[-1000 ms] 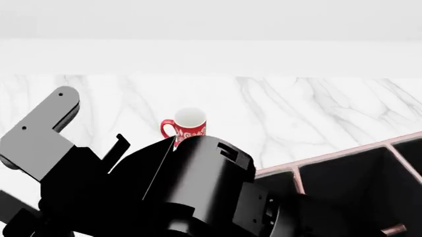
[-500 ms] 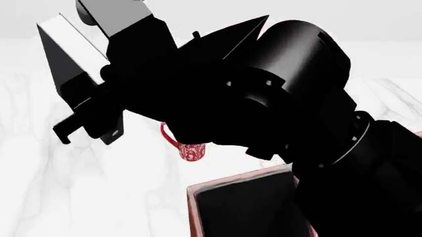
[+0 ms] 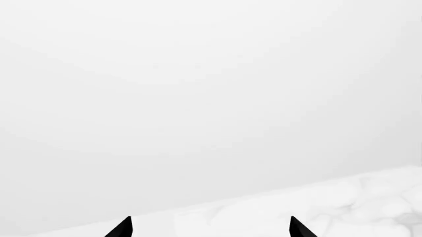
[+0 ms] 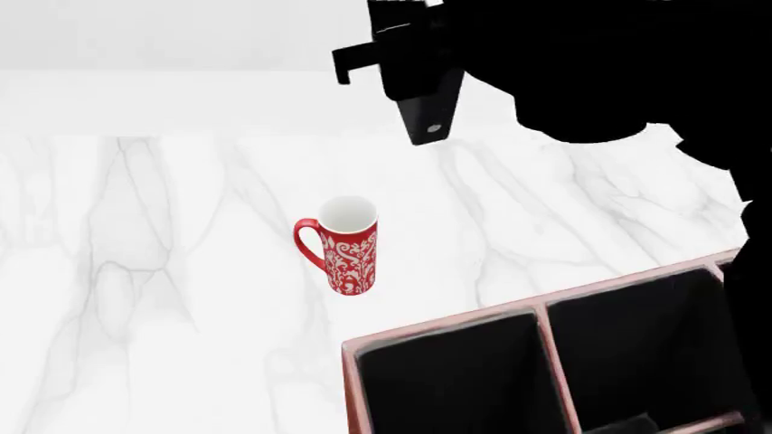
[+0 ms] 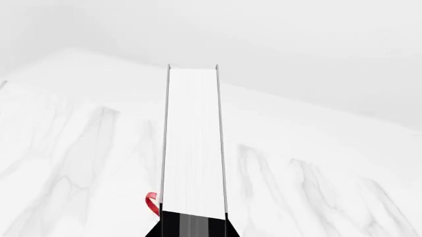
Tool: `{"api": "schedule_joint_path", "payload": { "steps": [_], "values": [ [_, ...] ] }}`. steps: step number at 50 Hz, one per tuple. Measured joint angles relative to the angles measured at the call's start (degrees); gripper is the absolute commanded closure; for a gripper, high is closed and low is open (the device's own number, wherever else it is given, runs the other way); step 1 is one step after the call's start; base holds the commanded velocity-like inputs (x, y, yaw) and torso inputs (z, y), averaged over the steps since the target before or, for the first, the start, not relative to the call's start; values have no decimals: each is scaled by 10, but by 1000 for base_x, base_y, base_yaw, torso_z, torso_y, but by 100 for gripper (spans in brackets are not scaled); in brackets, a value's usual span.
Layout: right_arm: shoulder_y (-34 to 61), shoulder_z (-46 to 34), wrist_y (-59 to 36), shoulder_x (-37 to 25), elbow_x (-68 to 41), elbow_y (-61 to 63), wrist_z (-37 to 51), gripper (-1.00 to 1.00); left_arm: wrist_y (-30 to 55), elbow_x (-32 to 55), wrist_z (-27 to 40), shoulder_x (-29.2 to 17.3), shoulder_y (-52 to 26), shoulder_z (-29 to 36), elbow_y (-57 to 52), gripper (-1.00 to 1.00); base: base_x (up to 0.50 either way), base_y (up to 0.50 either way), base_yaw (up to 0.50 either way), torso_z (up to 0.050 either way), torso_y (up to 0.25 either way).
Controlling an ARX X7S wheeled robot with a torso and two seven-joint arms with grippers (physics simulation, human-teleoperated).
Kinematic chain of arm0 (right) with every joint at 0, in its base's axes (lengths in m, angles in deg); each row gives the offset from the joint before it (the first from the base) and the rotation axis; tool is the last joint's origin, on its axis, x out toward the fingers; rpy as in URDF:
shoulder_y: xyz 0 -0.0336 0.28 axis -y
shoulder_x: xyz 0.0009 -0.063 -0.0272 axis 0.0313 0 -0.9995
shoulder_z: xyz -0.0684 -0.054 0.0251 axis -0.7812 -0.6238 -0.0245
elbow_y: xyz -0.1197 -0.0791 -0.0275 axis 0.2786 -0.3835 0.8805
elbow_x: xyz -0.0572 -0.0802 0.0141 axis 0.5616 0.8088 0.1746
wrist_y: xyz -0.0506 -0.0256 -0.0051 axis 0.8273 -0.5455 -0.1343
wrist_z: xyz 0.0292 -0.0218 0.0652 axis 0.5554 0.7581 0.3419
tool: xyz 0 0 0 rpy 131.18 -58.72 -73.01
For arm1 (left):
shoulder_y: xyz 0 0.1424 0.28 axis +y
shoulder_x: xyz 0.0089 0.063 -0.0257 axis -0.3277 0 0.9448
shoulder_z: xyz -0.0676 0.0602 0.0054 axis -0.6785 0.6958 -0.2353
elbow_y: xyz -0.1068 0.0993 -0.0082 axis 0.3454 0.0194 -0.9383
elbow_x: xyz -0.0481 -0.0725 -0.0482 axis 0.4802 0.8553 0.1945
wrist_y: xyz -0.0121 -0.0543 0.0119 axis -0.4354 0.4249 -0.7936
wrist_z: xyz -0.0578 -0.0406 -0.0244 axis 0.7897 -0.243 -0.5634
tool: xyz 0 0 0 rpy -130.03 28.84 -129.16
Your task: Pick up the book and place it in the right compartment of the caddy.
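Left wrist view: my left gripper (image 3: 209,228) spreads wide over the marble table (image 3: 343,207). Head view: the mug (image 4: 346,246) stands mid-table; the caddy (image 4: 543,316) fills the near right corner. Right wrist view shows the book (image 5: 192,143), clamped in my right gripper (image 5: 192,223).

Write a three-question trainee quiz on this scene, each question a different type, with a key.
1. True or false: the mug stands inside the caddy.
2. Multiple choice: the right end effector holds
A. the mug
B. the book
C. nothing
3. Fill in: the visible caddy compartments are ____.

Key
1. False; the mug stands upright on the table, apart from the caddy.
2. B; the right wrist view shows its white page edges running out from the end effector.
3. Empty; only black lining shows.
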Motion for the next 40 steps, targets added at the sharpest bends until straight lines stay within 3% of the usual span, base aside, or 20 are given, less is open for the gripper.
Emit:
{"api": "schedule_joint_path", "payload": {
  "steps": [19,40],
  "values": [
    [-17,67,-57,-121,-85,40,163,100,0,-8,0,0,-5,12,1,-100,0,0,0,0,2],
    [-91,126,-59,-245,-199,102,312,100,2,-8,0,-2,-8,14,-1,-100,0,0,0,0,1]
  ]
}}
